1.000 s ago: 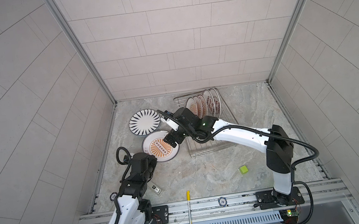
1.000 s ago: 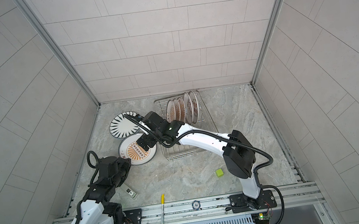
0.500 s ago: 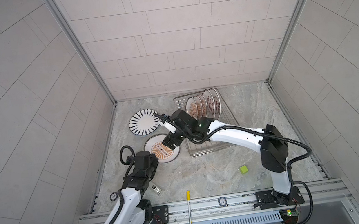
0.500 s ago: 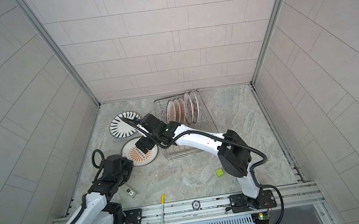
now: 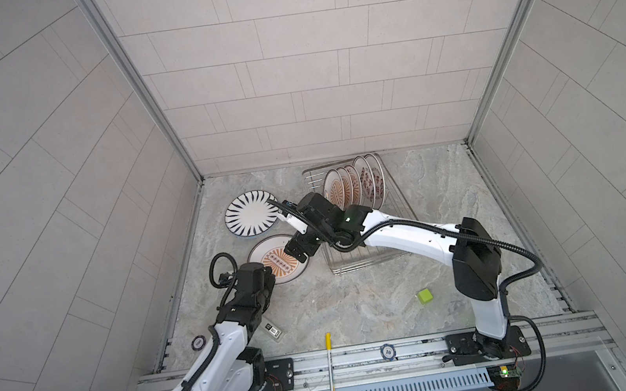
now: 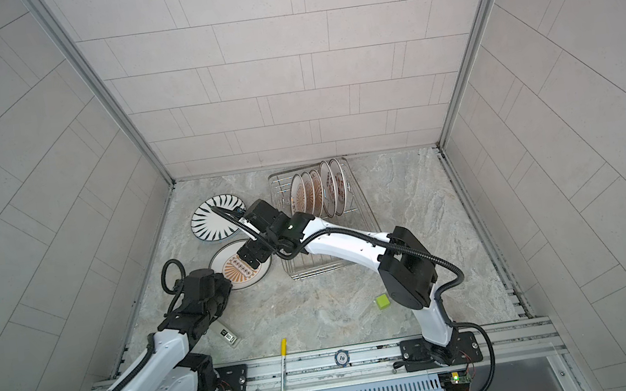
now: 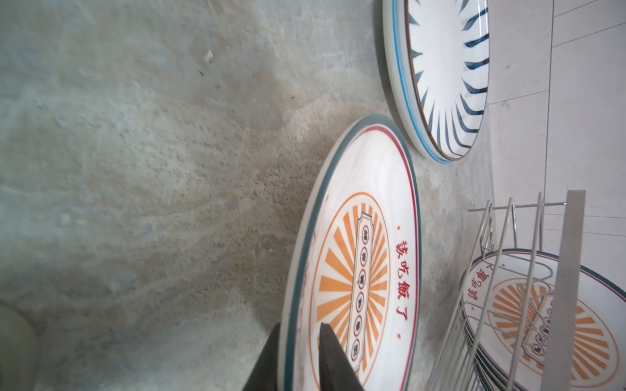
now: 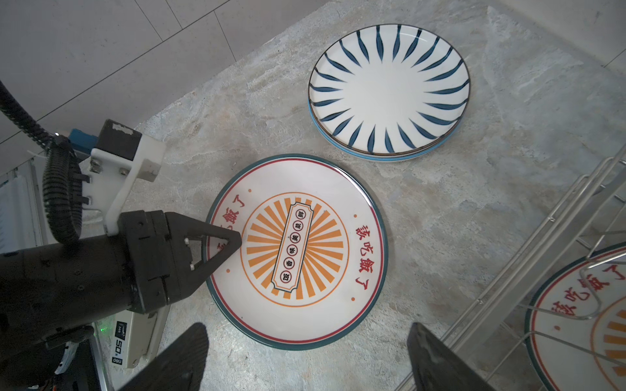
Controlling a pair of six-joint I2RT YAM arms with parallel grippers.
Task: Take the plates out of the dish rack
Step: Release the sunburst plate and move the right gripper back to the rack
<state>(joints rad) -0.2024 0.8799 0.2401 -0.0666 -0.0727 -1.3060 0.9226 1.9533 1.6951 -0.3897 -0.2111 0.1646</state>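
At the left of the marble tabletop (image 5: 358, 305) my left arm lies low and stretched forward. My left pincer (image 8: 233, 240) straddles the near rim of the sunburst plate (image 8: 294, 250), with one finger over its face and the other out past the edge. The gap is narrow, and I cannot tell whether the fingers press the rim or only flank it. That plate is slightly tilted, just beside the dish rack (image 5: 357, 262). Red characters 該吃飯了 run down either side of its orange rays. The circled characters in its central cartouche are too small for me to read with certainty. Beyond it, near but apart, lies the blue striped plate (image 5: 251, 220).

My right arm reaches across the middle, elbow bent to the right of the rack and wrist turned down. My right pincer (image 8: 306, 335) hangs above the sunburst plate's edge — spread wide, holding nothing. Five plates (image 5: 355, 189) stand on edge at the rack's far end, and the nearest bears the same 該吃飯了. On the front rail (image 5: 426, 348) a chip (image 5: 388, 352) reads "10".

Since a second ago my left pincer has stayed at the rim. The sunburst plate and my right pincer sit much where they were.
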